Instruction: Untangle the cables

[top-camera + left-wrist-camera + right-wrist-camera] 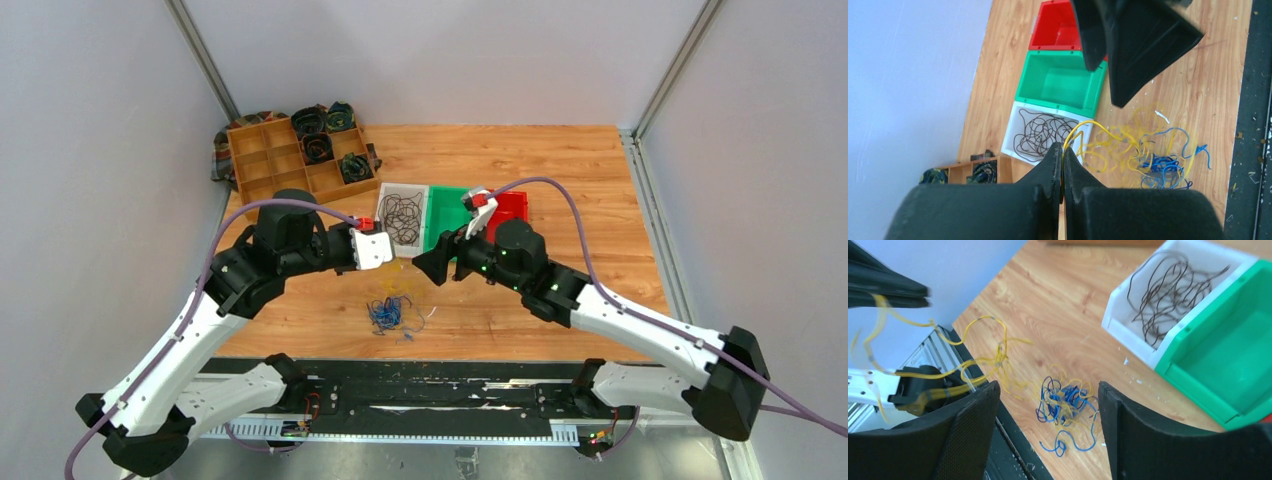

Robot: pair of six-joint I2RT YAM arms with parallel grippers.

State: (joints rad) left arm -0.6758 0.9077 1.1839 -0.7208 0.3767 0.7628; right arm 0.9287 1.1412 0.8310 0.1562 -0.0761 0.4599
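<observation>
- Left gripper (1063, 150): the fingers are pressed together, clamped on a yellow cable (1089, 122). The strand comes out from between the fingertips and arcs away toward the table (560, 170).
- Right gripper (1048, 390): the fingers stand wide apart with nothing between them. It hangs above the table, tip to tip with the left gripper, with only a small gap between the two in the top view.
- Yellow cable: it is lifted clear of the table at the clamped end. In the right wrist view its loops trail down past the right gripper's left finger and run toward the tangle below. Further loose yellow loops lie on the wood next to the tangle.
- Blue cables (1065, 402): they lie bunched in a small tangle on the table, beneath the two grippers and toward the near edge. Yellow strands are mixed through the bunch, and one blue end trails out to the side.
- Black cables (1040, 134): they lie in loose loops inside the white bin (1130, 340).
- Bins: white, green (1058, 82) and red (1055, 27) stand in a row, side by side and touching, beyond the grippers. The green bin's floor is bare.
- Tray (262, 160): a wooden divided tray sits at the far left corner of the table, with dark coils in several compartments.
</observation>
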